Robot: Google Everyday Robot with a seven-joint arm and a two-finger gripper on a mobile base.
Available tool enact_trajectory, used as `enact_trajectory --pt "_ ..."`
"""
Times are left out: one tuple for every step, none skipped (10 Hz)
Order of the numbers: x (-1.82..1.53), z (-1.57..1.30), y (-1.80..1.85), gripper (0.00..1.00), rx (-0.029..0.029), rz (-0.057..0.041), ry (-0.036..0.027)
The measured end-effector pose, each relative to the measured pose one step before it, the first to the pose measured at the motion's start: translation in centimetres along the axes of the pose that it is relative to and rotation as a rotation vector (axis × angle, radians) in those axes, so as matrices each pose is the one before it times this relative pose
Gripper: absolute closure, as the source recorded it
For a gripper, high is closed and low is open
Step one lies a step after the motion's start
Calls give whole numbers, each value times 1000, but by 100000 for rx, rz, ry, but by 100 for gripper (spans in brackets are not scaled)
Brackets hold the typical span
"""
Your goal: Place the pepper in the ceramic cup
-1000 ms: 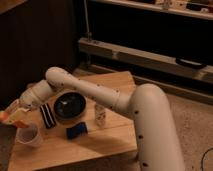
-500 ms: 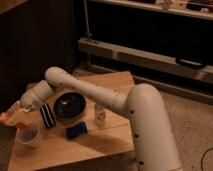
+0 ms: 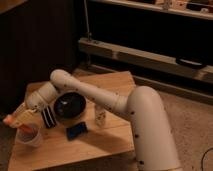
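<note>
Camera view, from above and to one side of the table [image 3: 107, 140]. You see the arm [image 3: 100, 97] reach from the large white body at lower right across the wooden top to its left edge.

Gripper [image 3: 19, 120]: at the far left of the table, tilted down, directly over the cup [image 3: 29, 136]. It holds the pepper [image 3: 21, 126]; you can see the pepper's orange end sticking out to the left of the fingers and its orange-red body slanting down to the right.

Pepper: its lower tip is at the cup's rim. You cannot tell whether the tip is already inside the cup or just above it.

Cup: pale, upright, near the front left corner of the table, just below the gripper.

Bowl [image 3: 70, 106]: black, round, at the middle of the table, behind and to the right of the cup, partly crossed by the arm.

Dark striped object [image 3: 48, 118]: between cup and bowl, just beside the bowl's left edge.

Blue object [image 3: 76, 131]: flat on the table, in front of the bowl.

Bottle [image 3: 101, 116]: small, clear, upright, to the right of the bowl and under the arm.
</note>
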Motion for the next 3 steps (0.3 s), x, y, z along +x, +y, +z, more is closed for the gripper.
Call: enact_trajectory --pt "-76 -104 -169 20 114 -208 682" --pt "35 -200 5 20 -432 -61 205" --pt "-54 0 14 20 -16 82 7"
